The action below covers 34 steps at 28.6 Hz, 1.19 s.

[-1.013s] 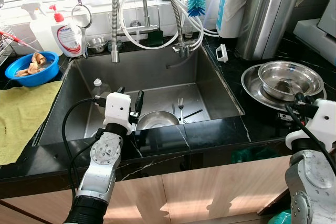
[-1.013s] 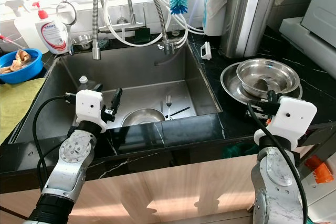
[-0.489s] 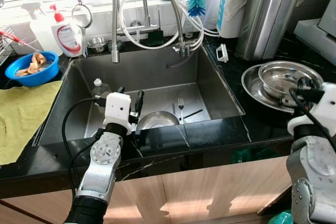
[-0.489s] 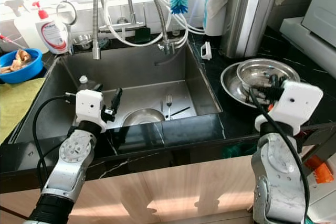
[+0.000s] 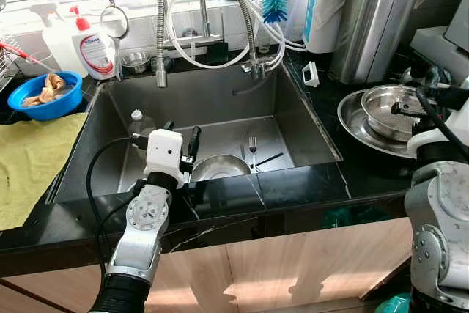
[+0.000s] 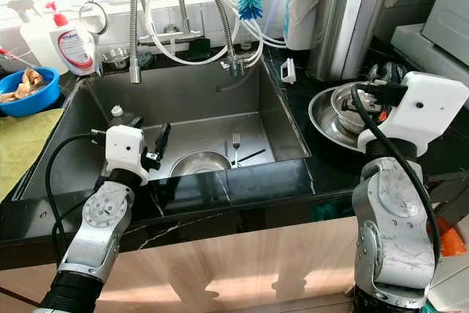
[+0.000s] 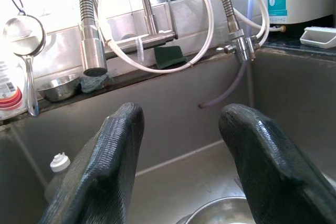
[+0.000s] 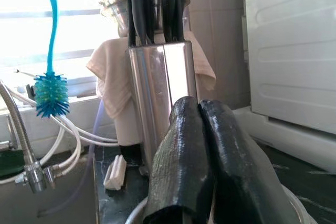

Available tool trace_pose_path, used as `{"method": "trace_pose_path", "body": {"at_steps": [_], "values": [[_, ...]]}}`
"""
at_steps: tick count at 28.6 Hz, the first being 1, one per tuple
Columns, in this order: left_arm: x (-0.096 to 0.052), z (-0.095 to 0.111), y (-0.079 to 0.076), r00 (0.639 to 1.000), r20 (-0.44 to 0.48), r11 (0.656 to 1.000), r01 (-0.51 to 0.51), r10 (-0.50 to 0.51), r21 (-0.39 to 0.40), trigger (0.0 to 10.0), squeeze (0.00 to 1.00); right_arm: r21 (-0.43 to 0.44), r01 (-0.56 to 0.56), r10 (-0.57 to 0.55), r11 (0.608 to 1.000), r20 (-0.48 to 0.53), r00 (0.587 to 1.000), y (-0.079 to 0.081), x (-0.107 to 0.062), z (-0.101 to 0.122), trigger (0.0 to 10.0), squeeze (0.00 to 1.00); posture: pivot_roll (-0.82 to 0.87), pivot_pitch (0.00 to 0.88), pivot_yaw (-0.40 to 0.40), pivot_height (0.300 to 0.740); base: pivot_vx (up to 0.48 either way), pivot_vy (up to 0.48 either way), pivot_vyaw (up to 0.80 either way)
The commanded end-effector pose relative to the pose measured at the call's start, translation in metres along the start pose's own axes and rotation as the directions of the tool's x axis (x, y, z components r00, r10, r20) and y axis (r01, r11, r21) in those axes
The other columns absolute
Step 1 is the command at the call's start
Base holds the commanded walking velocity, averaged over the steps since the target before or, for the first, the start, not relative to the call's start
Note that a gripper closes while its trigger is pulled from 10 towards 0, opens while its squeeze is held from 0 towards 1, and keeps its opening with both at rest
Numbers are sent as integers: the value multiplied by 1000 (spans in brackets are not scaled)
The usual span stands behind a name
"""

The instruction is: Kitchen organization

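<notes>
Your left gripper (image 7: 181, 169) reaches forward at a low height with its two black fingers spread wide apart. Your right gripper (image 8: 202, 156) is raised higher on its bent arm, fingers pressed together.

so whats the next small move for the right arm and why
Probably open the right gripper and lower it toward the steel bowl: its fingers are shut on nothing above the bowl's rim, so they can't take it until they part.

Looking at a home kitchen: steel sink (image 5: 220, 100) sitting in black counter (image 5: 293, 185), faucet (image 5: 220, 5), soap bottle (image 5: 94, 45), knife block (image 5: 374, 16) at back right corner.
</notes>
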<state>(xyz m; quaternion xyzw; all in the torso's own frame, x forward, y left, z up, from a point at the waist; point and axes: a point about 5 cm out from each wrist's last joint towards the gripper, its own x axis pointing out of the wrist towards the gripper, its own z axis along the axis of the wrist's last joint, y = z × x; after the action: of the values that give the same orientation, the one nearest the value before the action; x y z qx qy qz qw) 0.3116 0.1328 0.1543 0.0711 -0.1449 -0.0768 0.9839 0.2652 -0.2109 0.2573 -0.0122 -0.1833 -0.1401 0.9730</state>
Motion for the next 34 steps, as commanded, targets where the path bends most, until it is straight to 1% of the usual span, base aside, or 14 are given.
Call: {"method": "trace_pose_path", "body": {"at_steps": [1, 4, 5, 6, 10, 13, 20, 26, 27, 28, 29, 30, 31, 34], "values": [[1, 1, 4, 1000, 2, 1000, -14, 14, 9, 10000, 0, 12, -41, 40, 999, 30, 999, 7, 4, 9, 0, 0, -163, 0, 78, 740, 0, 0, 0], [1, 1, 4, 1000, 2, 1000, -15, 15, 9, 10000, 0, 64, -186, 186, 980, 16, 982, 23, 9, 8, 0, 0, -163, 0, 79, 740, 0, 0, 0], [1, 1, 4, 1000, 2, 1000, -15, 15, 9, 10000, 0, 91, -265, 267, 960, -3, 964, 30, 9, 6, 4745, 0, -158, 0, 77, 740, 0, 0, 0], [1, 1, 4, 1000, 2, 1000, -15, 15, 8, 10000, 0, 114, -329, 333, 937, -20, 943, 36, 7, 4, 10000, 0, -158, 0, 77, 740, 0, 0, 0], [2, 1, 4, 1000, 4, 1000, -19, 19, 9, 10000, 0, 136, -486, 501, 863, -111, 859, 44, 0, -11, 10000, 0, -153, 0, 75, 740, 0, 0, 0], [2, 1, 4, 1000, 3, 1000, -20, 20, 10, 10000, 0, 163, -496, 520, 853, -163, 839, 40, 1, -23, 10000, 0, -153, 0, 76, 740, 0, 0, 0], [4, 2, 5, 1000, 8, 1000, -20, 20, 11, 10000, 0, 299, -553, 622, 778, -234, 747, 39, -3, -49, 10000, 0, -148, 0, 77, 740, 0, 0, 0], [3, 2, 5, 1000, 6, 1000, -20, 20, 14, 10000, 0, 380, -514, 631, 769, -326, 704, 35, -5, -78, 10000, 0, -142, 0, 75, 740, 0, 0, 0], [3, 2, 5, 1000, 5, 1000, -20, 20, 14, 10000, 0, 394, -495, 624, 774, -342, 703, 34, -6, -83, 10000, 27, -142, 0, 75, 740, 0, 0, 0], [3, 2, 5, 1000, 4, 1000, -19, 19, 14, 10000, 0, 392, -467, 602, 792, -380, 702, 31, -6, -91, 10000, 153, -138, 0, 75, 740, 0, 0, 0], [3, 2, 5, 1000, 4, 1000, -18, 18, 15, 10000, 0, 377, -448, 581, 810, -413, 702, 28, -6, -98, 10000, 463, -138, 0, 75, 740, 0, 0, 0], [3, 2, 5, 1000, 4, 1000, -18, 18, 16, 10000, 0, 374, -445, 577, 814, -419, 701, 28, -7, -99, 10000, 463, -138, 0, 75, 740, 0, 0, 0], [3, 2, 6, 1000, 4, 1000, -19, 19, 16, 10000, 0, 381, -432, 569, 817, -417, 709, 27, -7, -101, 10000, 1000, -133, 0, 75, 740, 0, 0, 0], [3, 2, 6, 1000, 4, 1000, -20, 20, 17, 10000, 0, 384, -413, 554, 826, -415, 722, 25, -6, -101, 10000, 1000, -135, 0, 76, 740, 0, 0, 0]]}}
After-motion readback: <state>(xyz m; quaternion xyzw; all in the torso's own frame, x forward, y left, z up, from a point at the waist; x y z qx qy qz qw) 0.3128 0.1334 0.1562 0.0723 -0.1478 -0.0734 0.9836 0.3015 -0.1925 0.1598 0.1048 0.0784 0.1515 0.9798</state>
